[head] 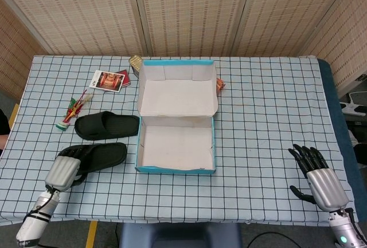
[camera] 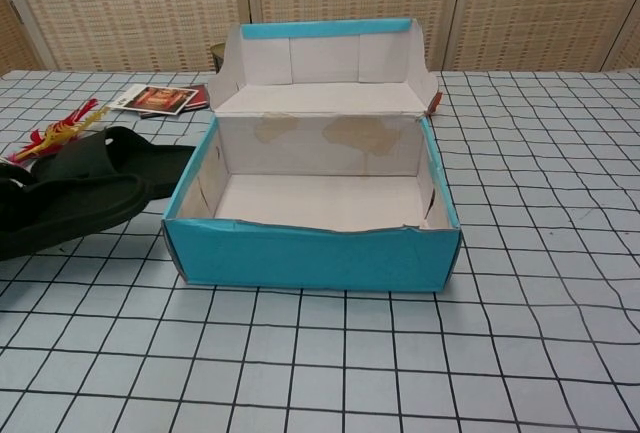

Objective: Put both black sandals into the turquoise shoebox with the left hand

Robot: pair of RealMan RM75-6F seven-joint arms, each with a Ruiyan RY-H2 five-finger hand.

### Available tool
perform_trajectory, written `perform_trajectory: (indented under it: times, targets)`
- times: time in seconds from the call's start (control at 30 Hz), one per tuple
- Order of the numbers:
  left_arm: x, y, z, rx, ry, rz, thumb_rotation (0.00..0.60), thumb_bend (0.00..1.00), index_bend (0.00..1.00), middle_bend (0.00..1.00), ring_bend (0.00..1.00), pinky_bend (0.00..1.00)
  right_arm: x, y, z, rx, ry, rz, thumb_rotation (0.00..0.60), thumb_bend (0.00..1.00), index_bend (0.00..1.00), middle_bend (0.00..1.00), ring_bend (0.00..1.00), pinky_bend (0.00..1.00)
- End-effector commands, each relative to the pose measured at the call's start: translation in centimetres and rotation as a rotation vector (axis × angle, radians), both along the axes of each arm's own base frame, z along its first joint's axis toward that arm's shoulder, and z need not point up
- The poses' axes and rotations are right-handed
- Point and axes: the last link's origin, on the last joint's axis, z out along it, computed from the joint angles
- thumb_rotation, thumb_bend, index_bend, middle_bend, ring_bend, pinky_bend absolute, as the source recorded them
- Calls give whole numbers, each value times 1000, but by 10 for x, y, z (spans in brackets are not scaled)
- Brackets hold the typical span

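Note:
The turquoise shoebox (head: 175,169) (camera: 310,255) stands open at the table's middle, white inside, lid tipped back. My left hand (head: 64,168) grips the toe end of one black sandal (head: 102,156) (camera: 70,213), raised off the cloth just left of the box. The other black sandal (head: 107,125) (camera: 150,158) lies flat behind it, its heel near the box's left wall. In the chest view the left hand itself is out of frame. My right hand (head: 316,173) hovers at the near right with fingers spread, holding nothing.
A picture card (head: 107,80) and a dark red card (head: 124,77) lie at the back left, a small tin (head: 136,63) behind the lid. A red and green packet (head: 73,111) lies left of the sandals. A small orange item (head: 220,85) sits right of the lid.

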Motion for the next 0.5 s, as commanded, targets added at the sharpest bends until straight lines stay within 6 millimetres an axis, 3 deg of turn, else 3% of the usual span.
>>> perform_trajectory:
  times: [0.03,0.27,0.5]
  targets:
    - [6,2,7,30,-22,-18,600,562,375,446,477,396,0,0,0,-2,-1,2,600,126,0,0,0,0]
    - [42,14,16,49,-82,-97,600,560,376,447,479,399,1,0,-2,4,3,4,600,126,0,0,0,0]
    - [119,36,8,-50,-180,-232,600,560,376,447,479,399,1,-1,-4,10,6,5,600,126,0,0,0,0]
